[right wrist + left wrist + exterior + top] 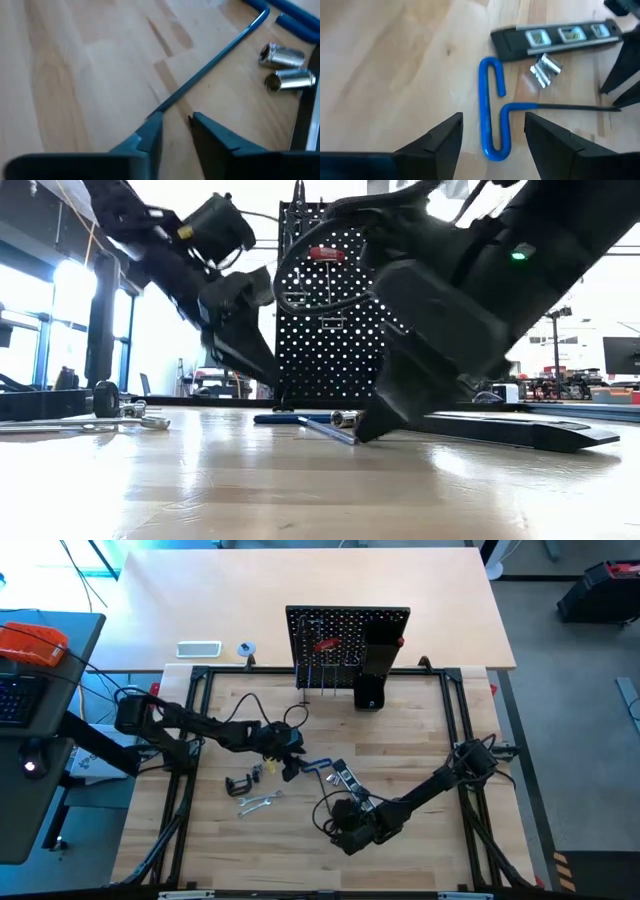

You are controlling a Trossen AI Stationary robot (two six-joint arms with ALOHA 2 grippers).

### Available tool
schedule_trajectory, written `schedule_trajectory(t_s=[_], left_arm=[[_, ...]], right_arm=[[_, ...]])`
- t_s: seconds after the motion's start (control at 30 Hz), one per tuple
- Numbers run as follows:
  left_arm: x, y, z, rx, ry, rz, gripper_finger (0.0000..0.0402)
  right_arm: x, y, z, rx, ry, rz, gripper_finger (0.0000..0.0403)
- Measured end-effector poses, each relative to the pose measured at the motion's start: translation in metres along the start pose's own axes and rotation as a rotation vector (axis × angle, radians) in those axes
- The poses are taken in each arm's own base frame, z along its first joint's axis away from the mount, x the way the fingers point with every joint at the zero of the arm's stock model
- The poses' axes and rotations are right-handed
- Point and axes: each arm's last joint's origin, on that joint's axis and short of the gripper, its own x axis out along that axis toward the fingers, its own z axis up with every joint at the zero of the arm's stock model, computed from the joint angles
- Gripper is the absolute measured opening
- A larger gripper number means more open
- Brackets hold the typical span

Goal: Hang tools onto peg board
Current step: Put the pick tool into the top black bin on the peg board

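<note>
Hex key (492, 112) lies flat on the tabletop (420, 740), at 6 o'clock from the peg board (330, 640). Left pincer (492, 145) hangs spread over its blue handle. Right pincer (175, 125), slightly parted, straddles the shaft tip.

Peg board (340, 640) upright at the table's (420, 740) far edge, screwdriver (326, 644) hung on it. T-handle hex key (492, 107) flat mid-table, between the left gripper's fingers (442, 137); two sockets (545, 70) and level bar (555, 37) just beyond. C-clamp (238, 784) and wrench (255, 804) lying farther left.
</note>
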Motion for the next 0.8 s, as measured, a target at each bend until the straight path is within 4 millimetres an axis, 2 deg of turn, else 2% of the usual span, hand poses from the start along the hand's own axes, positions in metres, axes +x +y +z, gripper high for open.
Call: schedule_trajectory(t_s=[0.13, 0.23, 0.43, 0.6, 0.8], left_arm=[[0.017, 0.009, -0.007, -0.026, 0.029, -0.035, 0.0219], [0.026, 0.012, -0.010, -0.047, 0.023, -0.058, 0.0228], [0.034, 0.013, -0.013, -0.053, 0.027, -0.091, 0.0235], [0.035, 0.013, -0.014, -0.054, 0.032, -0.096, 0.0235], [0.035, 0.014, -0.014, -0.058, 0.040, -0.109, 0.0234]], right_arm=[[0.004, -0.003, 0.006, 0.025, -0.016, -0.001, 0.0157], [0.006, -0.005, 0.009, 0.042, -0.015, 0.003, 0.0175], [0.005, -0.004, 0.009, 0.060, -0.029, -0.001, 0.0166], [0.002, 0.000, 0.009, 0.064, -0.057, 0.002, 0.0147], [-0.001, 0.007, 0.010, 0.094, -0.091, 0.052, 0.0144]])
